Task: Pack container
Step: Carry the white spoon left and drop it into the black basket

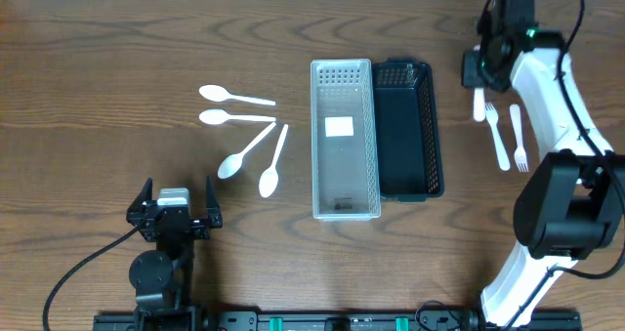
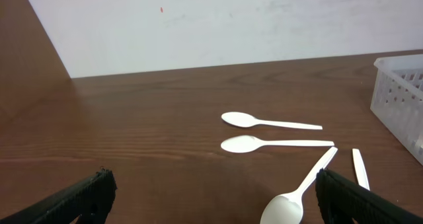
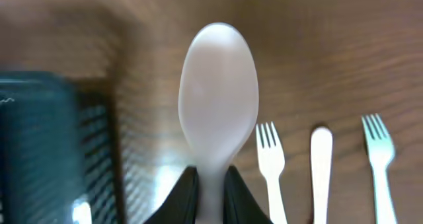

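One white spoon [image 3: 217, 105] looks light and bendy; the right gripper [image 3: 210, 194] pinches its thin neck. The left gripper [image 1: 177, 196] is spread wide.

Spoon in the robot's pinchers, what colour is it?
White: the spoon shows best in the right wrist view, pinched in the right gripper.

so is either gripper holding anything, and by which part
The right gripper is shut on a white spoon, pinching its handle just below the bowl. The left gripper is open and holds nothing.
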`<state>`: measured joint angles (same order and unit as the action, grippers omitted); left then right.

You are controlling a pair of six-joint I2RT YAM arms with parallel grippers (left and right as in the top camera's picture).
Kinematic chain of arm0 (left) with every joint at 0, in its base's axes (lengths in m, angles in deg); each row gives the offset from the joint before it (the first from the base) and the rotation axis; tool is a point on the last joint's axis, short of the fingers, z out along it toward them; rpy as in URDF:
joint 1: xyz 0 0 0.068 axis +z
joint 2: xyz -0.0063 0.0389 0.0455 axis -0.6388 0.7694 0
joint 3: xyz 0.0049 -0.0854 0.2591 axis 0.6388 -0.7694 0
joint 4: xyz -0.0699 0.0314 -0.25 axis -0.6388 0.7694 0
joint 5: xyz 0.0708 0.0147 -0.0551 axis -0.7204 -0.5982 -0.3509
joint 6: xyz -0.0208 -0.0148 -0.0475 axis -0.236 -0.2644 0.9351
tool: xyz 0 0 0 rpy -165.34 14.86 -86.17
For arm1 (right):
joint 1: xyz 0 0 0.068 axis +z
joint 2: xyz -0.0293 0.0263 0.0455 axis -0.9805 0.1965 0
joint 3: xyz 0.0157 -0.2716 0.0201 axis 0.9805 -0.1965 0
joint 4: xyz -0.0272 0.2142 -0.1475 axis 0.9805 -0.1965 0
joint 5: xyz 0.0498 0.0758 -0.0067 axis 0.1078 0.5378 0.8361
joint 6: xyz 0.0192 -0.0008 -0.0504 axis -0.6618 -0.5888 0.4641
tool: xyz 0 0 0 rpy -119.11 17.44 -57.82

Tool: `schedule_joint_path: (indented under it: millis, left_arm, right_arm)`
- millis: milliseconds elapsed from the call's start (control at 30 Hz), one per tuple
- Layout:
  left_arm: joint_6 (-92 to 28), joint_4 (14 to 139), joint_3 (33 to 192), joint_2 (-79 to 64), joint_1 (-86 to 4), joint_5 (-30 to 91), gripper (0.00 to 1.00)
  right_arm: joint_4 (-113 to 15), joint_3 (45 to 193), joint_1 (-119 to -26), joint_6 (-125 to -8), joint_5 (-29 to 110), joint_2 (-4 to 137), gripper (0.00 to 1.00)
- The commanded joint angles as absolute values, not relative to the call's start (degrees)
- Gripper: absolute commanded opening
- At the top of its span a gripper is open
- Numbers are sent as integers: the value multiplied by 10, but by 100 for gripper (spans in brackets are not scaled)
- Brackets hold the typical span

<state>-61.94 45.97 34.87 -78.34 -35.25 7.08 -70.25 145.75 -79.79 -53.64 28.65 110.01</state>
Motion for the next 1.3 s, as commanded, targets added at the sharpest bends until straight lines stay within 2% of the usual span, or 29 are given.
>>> schedule_joint_path:
  millis: [0, 133, 300, 533, 800, 867, 967, 1033, 1167, 1267]
  left_arm:
    - [-615, 466, 332, -787, -350, 68, 98]
    - [-615, 466, 332, -787, -350, 68, 98]
    - [-615, 466, 332, -787, -350, 68, 98]
    - [-615, 466, 332, -787, -350, 68, 98]
    - [-615, 466, 332, -787, -350, 68, 98]
    - [-615, 466, 332, -787, -350, 68, 98]
    - [-615, 466, 332, -787, -350, 68, 98]
    - [-615, 466, 332, -787, -350, 68, 98]
    - [-615, 466, 332, -787, -350, 68, 98]
    - [-615, 466, 332, -787, -350, 68, 98]
  right_arm:
    - [-765, 1534, -765, -569, 320, 1099, 2]
    - [-854, 1595, -722, -595, 357, 1099, 1]
    - [-903, 1609, -665, -633, 357, 1099, 1]
    - [-903, 1568, -613, -682, 339, 1099, 2]
    - [-859, 1486, -620, -702, 313, 1099, 6]
    - [-844, 1470, -622, -701, 312, 1099, 16]
    - [-832, 1464, -620, -675, 312, 1099, 48]
    - [-829, 1464, -618, -671, 311, 1099, 66]
    - [-828, 1467, -622, -663, 311, 1099, 88]
    - [-846, 1494, -636, -650, 301, 1097, 99]
